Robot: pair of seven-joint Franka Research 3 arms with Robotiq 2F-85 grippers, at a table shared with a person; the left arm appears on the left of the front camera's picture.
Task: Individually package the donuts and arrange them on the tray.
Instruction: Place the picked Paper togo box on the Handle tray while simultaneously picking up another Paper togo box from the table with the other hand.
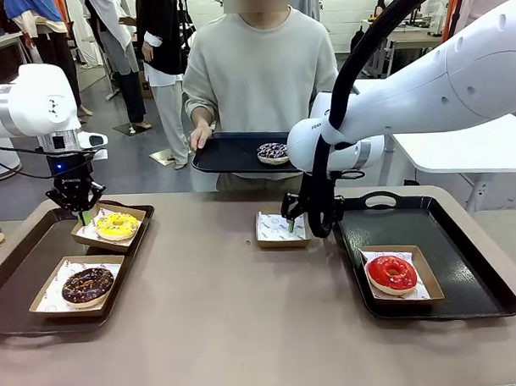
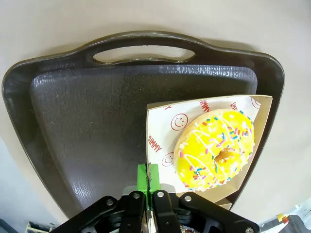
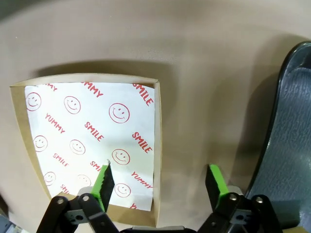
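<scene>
Counting four donuts: yellow donut (image 1: 117, 225) and chocolate donut (image 1: 87, 284) in boxes on the left tray (image 1: 14, 261), red donut (image 1: 390, 273) boxed on the right tray (image 1: 464, 262), purple donut (image 1: 273, 152) on the person's tray (image 1: 223, 152), upper centre. Empty box (image 3: 92, 141) sits on the bench (image 1: 237, 321). Left tool (image 2: 148, 182) pinched tight on the yellow donut's box edge. Right tool (image 3: 158, 179) spread wide, straddling the empty box wall, holding nothing. Left tray partly cut off at frame left.

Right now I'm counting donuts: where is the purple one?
In the front view, the purple donut sits on the black tray the person holds at the table's far side, centre.
</scene>
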